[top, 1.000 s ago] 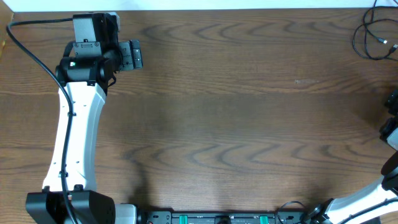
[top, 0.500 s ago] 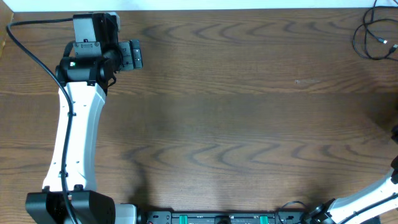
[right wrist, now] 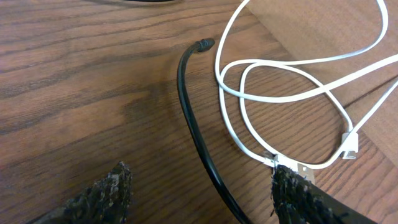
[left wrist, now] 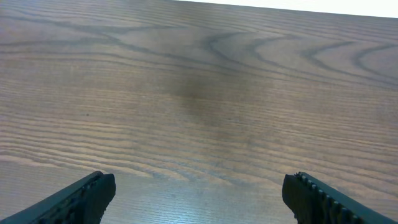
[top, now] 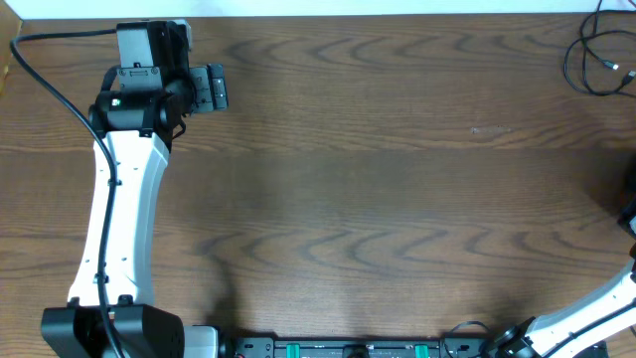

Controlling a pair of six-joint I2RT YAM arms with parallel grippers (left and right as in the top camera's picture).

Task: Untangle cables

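From above we see the brown table (top: 378, 179). The left gripper (top: 215, 88) sits near the table's far left corner. Some black cables (top: 594, 62) lie at the table's far right corner. The top view does not show the right gripper's fingers.

The left wrist view shows the left gripper's fingers (left wrist: 93, 196) spread wide, with only bare table between them.

Only the right wrist view shows a white cable (right wrist: 292, 87) lying in loops on the table, with a black cable (right wrist: 191, 124) just beside it. The right gripper (right wrist: 202, 186) is spread too and pinches nothing. The black cable runs between its fingers, and the white cable passes right at one fingertip (right wrist: 292, 186).
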